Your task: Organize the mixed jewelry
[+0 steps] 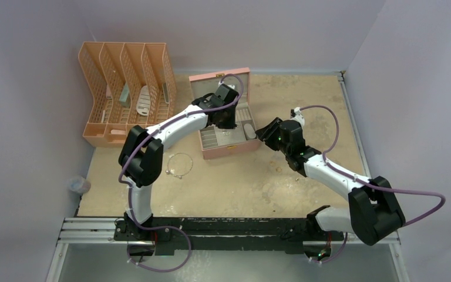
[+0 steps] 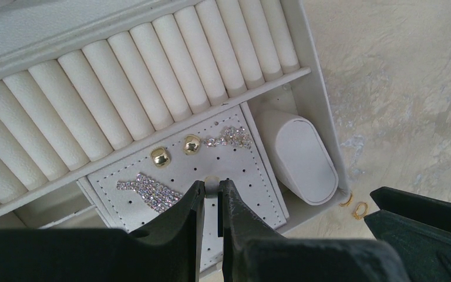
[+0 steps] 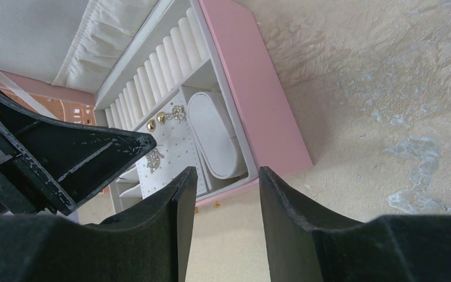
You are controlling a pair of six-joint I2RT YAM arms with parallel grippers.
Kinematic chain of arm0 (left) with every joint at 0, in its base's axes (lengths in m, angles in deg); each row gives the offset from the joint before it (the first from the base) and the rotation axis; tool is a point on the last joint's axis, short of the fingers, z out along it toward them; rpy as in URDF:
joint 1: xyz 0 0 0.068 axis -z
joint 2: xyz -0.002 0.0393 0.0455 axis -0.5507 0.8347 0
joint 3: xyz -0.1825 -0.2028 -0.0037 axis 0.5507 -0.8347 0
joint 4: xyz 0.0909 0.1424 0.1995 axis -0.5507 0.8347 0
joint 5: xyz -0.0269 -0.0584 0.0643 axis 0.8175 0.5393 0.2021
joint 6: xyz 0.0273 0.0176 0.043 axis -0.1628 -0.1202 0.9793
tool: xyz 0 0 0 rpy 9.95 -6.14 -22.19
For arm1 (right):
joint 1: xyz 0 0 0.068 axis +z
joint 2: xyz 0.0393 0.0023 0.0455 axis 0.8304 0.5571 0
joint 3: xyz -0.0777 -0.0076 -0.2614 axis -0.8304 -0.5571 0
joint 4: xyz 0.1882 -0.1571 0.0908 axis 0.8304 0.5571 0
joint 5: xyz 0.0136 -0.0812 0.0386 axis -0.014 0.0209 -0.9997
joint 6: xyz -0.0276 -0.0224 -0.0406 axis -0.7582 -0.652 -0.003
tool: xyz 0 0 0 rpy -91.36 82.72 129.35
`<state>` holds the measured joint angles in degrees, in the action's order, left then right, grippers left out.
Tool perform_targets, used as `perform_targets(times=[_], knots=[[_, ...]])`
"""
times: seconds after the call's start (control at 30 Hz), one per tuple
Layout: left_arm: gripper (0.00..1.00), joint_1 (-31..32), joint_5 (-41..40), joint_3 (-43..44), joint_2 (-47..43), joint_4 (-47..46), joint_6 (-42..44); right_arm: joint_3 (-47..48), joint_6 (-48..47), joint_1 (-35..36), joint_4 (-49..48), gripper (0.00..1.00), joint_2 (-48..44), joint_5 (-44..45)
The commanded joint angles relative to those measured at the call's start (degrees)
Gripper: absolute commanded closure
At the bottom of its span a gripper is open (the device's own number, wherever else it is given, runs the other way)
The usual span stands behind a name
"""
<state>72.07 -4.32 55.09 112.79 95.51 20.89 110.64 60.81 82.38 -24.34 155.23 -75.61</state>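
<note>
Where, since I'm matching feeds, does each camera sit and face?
Top external: above and behind the robot, looking down on the table; both arms whole, left hand over the pink jewelry box, right hand beside it.
Left wrist: on that arm, looking down at the earring panel; its nearly shut fingers below.
Right wrist: on that arm, looking into the box from its side; its open fingers below.
Shared: both wrist views show the gold studs and white cushion.

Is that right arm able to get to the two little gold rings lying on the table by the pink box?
Probably yes. Its open tool hangs just beside the gold rings, which lie on bare table outside the pink box; nothing covers them.
</note>
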Motion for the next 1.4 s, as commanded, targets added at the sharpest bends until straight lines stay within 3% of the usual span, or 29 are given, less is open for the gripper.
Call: perform_targets(times=[0.0, 1.37], knots=[[0.93, -0.07, -1.11, 1.96, -0.43, -0.67, 1.09, 0.37, -1.01, -0.16, -0.94, 0.54, -1.23, 0.38], [0.94, -0.07, 0.36, 0.37, -2.16, 0.71, 0.91, 0.09, -1.21, -0.15, -2.3, 0.54, 0.38, -0.97]])
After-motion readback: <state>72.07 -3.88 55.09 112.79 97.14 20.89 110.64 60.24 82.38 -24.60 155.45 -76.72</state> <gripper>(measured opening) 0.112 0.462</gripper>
